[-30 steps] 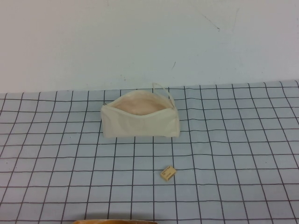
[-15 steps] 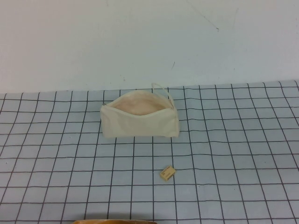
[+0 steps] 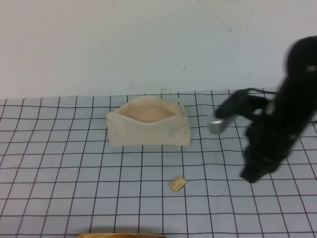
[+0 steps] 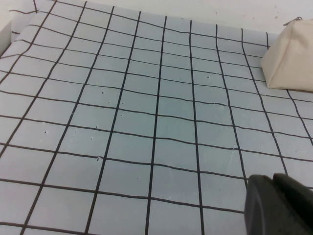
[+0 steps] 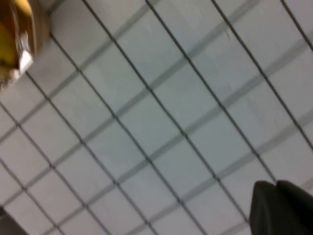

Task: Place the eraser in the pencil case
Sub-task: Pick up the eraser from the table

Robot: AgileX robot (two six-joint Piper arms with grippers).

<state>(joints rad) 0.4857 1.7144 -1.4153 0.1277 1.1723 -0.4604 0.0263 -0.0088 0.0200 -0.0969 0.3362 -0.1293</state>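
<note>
The eraser [image 3: 178, 184] is a tiny tan block lying on the checked mat in front of the pencil case. The pencil case [image 3: 148, 128] is a cream pouch standing open with a pinkish lining and a cord loop at its right end. Its corner also shows in the left wrist view [image 4: 291, 58]. My right gripper [image 3: 252, 171] hangs blurred over the mat, to the right of the eraser and well apart from it. In the right wrist view its fingers [image 5: 279, 208] are together and hold nothing. My left gripper [image 4: 279, 205] is out of the high view, shut and empty over bare mat.
The grey-blue checked mat [image 3: 74, 163] covers the table up to a white wall [image 3: 99, 44]. An orange-brown rounded edge [image 3: 121, 235] shows at the bottom of the high view. A yellow object [image 5: 14, 39] shows in the right wrist view.
My right arm has swung into the high view from the right, blurred with motion. The eraser and the pencil case have not moved.
</note>
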